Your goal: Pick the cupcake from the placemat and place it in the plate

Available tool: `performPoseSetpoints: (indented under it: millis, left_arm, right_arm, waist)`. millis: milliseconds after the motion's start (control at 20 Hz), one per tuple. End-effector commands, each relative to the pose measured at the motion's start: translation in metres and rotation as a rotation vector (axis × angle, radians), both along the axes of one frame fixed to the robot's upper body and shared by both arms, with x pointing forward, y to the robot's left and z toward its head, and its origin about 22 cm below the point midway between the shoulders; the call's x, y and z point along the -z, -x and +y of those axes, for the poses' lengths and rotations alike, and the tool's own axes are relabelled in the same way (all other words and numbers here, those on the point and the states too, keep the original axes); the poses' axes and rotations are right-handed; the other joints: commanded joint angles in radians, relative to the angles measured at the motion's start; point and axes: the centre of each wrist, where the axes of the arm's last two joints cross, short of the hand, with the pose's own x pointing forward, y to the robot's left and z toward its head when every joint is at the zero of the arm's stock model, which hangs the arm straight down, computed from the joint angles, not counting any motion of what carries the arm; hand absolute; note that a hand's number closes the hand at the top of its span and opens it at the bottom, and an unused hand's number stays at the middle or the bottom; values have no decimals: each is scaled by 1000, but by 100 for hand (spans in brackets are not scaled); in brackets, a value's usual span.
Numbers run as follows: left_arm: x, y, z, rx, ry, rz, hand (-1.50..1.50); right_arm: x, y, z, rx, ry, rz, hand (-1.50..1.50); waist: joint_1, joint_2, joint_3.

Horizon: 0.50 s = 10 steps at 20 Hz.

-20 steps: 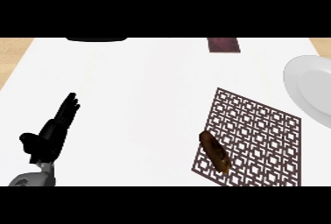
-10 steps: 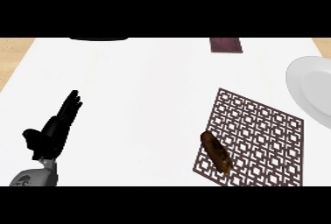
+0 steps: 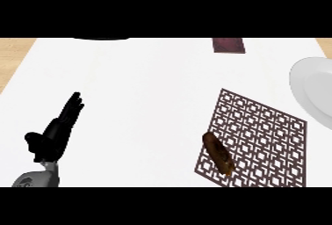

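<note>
The robot's left hand (image 3: pixel 55 132) is up over the white counter top (image 3: pixel 149 96), near its left edge and toward the near side. Black fingers (image 3: pixel 70 110) are straight and together, pointing away and a bit to the right. Thumb sticks out to the left. Grey forearm (image 3: pixel 35 179) comes in at the near left corner. The hand is spread flat and holds nothing. No right hand to see.

The cupcake, a long brown lump (image 3: pixel 219 153) from here, lies on the brown lattice placemat (image 3: pixel 262 138), at the mat's near left edge, tilted. It's well apart from the fingers, way over on the right part of the counter. Nothing touches it.

The round white plate (image 3: pixel 311 90) sits at the counter's right edge, just past the mat's far right corner, partly cut off. A small dark red square thing (image 3: pixel 229 45) lies at the far edge. A dark round thing (image 3: pixel 100 38) peeks in at the far edge too, can't tell what it is.

Vs. half a sec ago: the hand has barely moved. Cupcake, mat, plate are all in the same spots.
</note>
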Motion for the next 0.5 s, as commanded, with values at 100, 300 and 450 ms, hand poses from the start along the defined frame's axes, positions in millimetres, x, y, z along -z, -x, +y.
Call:
performPoseSetpoints:
  millis: [100,300,450]
  left_arm:
    - [-15,-8,14,21,-6,1,0]
    - [-8,2,-2,-9,-9,-15,0]
    - [10,5,8,14,3,7,0]
  right_arm:
    - [12,-21,9,114,-85,1,-150]
    - [30,-4,-5,124,-174,-18,-150]
    - [8,-24,8,127,-236,-169,-150]
  waist:
    - [16,7,1]
    - [9,5,2]
    - [1,4,1]
